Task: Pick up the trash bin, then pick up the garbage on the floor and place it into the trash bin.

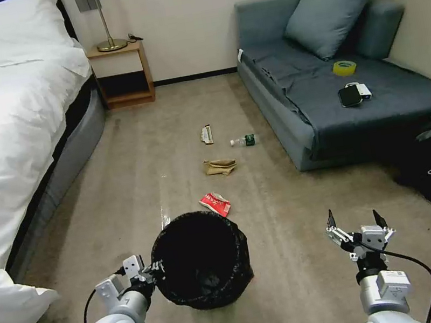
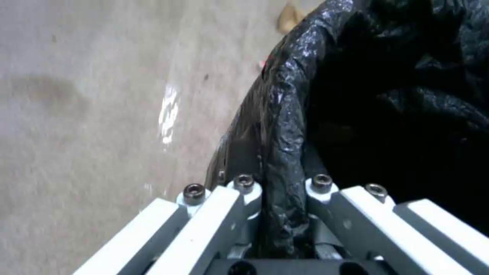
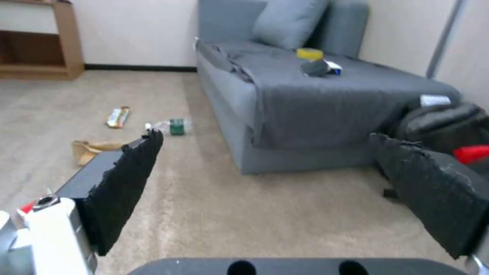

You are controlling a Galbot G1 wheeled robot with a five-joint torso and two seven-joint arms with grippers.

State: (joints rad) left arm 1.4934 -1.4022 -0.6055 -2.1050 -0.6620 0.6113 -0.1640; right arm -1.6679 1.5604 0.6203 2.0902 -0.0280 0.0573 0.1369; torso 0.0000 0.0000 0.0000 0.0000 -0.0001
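Trash bin (image 1: 201, 259), black-lined: rim clamped in left gripper (image 1: 148, 273), on the robot's left. Right gripper (image 1: 355, 226): fingers spread, empty, well apart. Red-white snack wrapper (image 1: 215, 204): on carpet (image 1: 291, 226) just beyond the bin.

A: Where is the way open?
B: Bare carpet (image 1: 296, 258) lies ahead of the right gripper (image 1: 354, 220), jaws spread.
A: What blocks?
B: The trash bin (image 1: 201, 259) is between the arms, the sofa (image 1: 326, 105) to the right, the bed (image 1: 9, 134) to the left.
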